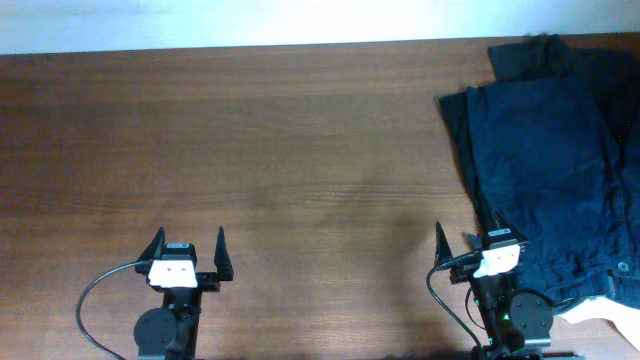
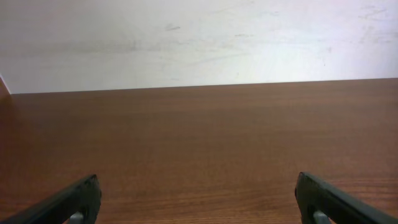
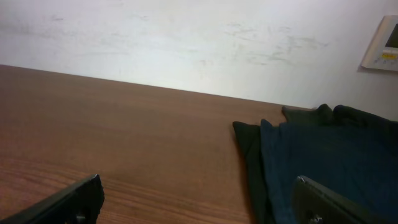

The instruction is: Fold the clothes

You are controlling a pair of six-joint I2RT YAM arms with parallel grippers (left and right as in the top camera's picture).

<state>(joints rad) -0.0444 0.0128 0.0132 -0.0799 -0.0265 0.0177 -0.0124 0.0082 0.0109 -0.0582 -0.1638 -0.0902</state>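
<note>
Nearest the camera, the left gripper [image 1: 190, 247] and right gripper [image 1: 468, 240] sit at the near edge of a table [image 1: 300, 130] of brown, fine-grained wood with a smooth matt surface. Each gripper carries two dark, tapering, blade-like fingers, spread wide and holding nothing. In the left wrist view only bare wood lies between the fingers. The right gripper's right finger [image 1: 497, 224] overlaps the near left border of the navy shorts [image 1: 540, 160]; contact cannot be judged. The shorts lie flat at the right side of the table, soft, lightly creased cotton with visible seams, running from near to far. A black garment [image 1: 452, 115] lies beneath them, showing along their left border and bunched beyond their far end. Farthest, a scuffed white wall [image 3: 186, 43] bears a pale rectangular wall panel [image 3: 382, 43].
</note>
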